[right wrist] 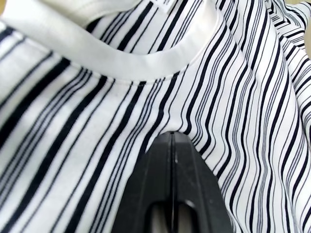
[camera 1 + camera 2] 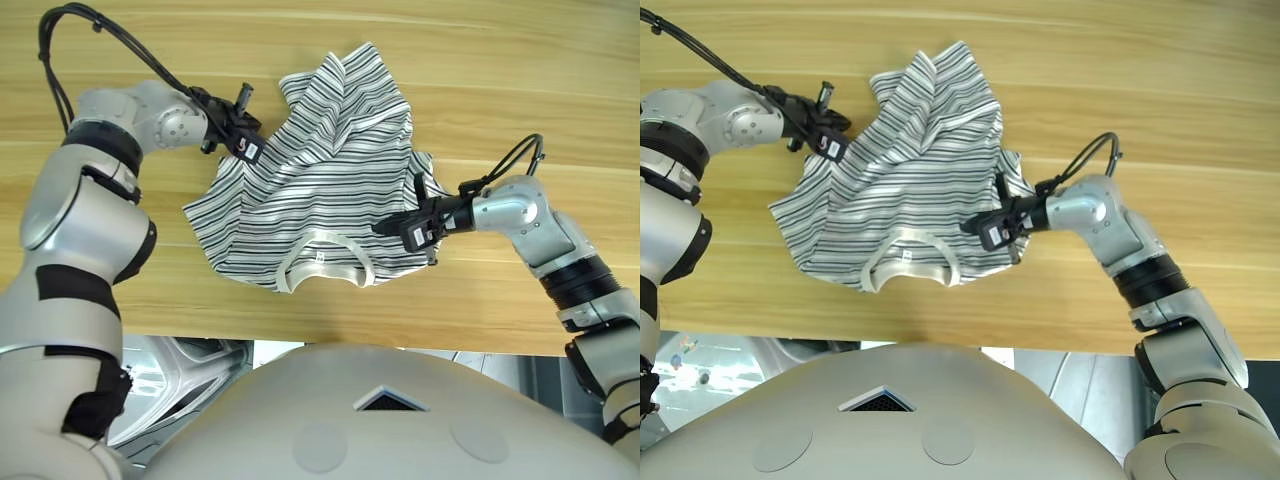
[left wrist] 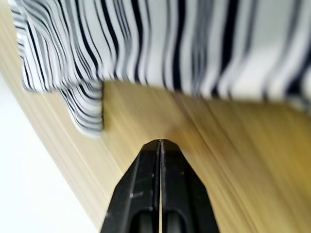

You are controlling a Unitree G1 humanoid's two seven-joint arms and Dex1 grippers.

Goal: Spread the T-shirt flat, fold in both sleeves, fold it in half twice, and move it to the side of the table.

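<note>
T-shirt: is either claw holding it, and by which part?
Left gripper is shut over bare table, holding nothing. Right gripper is shut against the T-shirt near its collar; a pinch cannot be confirmed.

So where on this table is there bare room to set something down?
Bare table runs along the far edge beyond the T-shirt, and right of it past the right arm. A narrow strip lies between the collar and the near edge. The middle is crowded: crumpled shirt, left jaws at its edge, right jaws on it.
</note>
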